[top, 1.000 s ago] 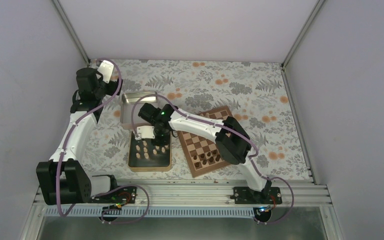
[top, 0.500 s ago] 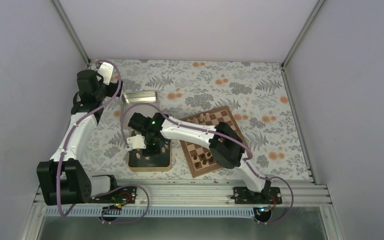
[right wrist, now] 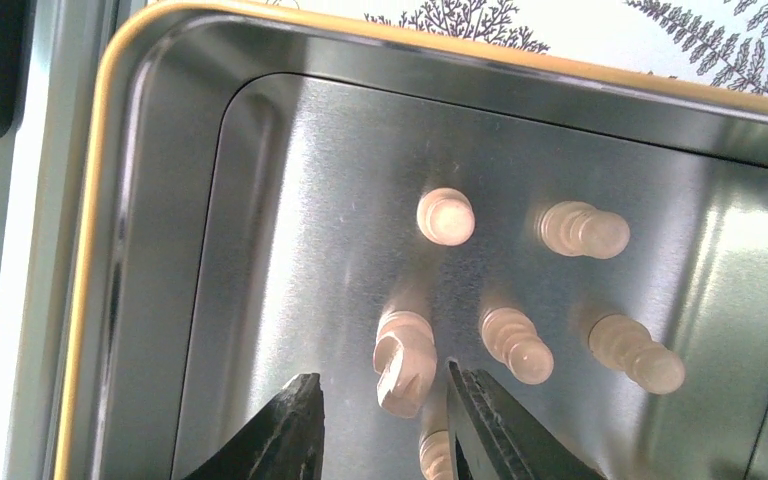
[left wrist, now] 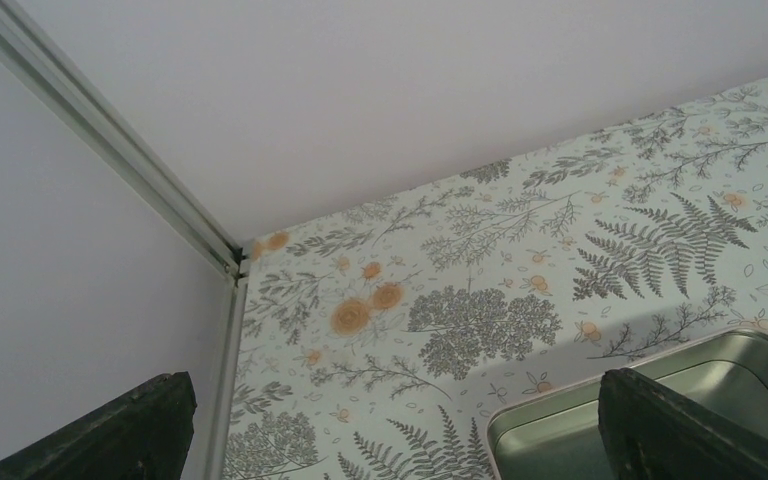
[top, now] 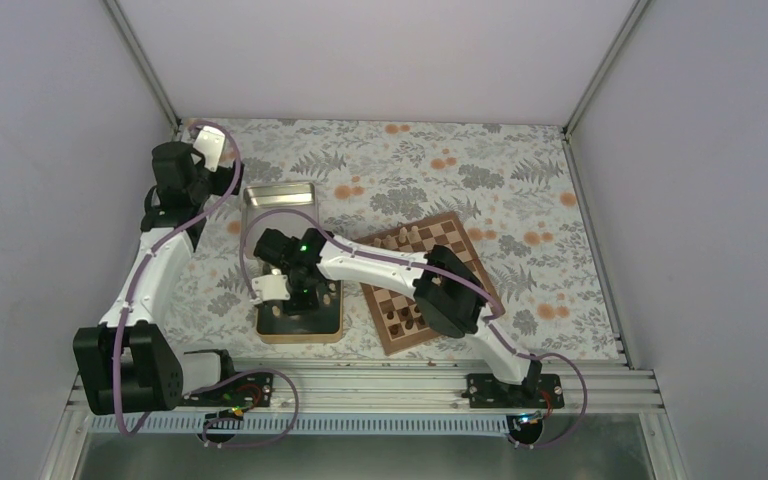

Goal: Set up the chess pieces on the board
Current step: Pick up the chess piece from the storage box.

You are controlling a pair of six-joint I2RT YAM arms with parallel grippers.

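- Far left, the left arm [top: 155, 265] reaches up to the back-left corner of the desk [top: 480, 170].
- Its wrist view shows the left pincer [left wrist: 392, 420] released, both dark fingers [left wrist: 660, 425] wide apart with only flowered desk cover between them, gripping nothing.
- Just right of that pincer sits a silver tin [top: 280, 195]; one rounded corner of its rim shows at the bottom of the left wrist view.
- Nearer the arms, a yellow-rimmed tin [top: 300, 335] lies on the desk, just beside the board's left edge.
- The right arm [top: 390, 262] stretches across from the right base, over the board, with its wrist above this tin.
- Down in the tin, the right pincer [right wrist: 382, 385] is open, straddling a notched piece [right wrist: 405, 362].
- The right finger looks almost against that piece; a clear gap shows on the left side, so nothing is clamped.
- Around it stand more pale pieces [right wrist: 445, 217] on the shiny tin floor: two farther off, two to the right, and one partly hidden by the right finger.
- Over to the right, the board [top: 460, 245] lies on the desk, turned at an angle to the desk edge.
- A few pale pieces stand along its far edge, and dark pieces [top: 405, 318] along the near edge, partly under the arm.
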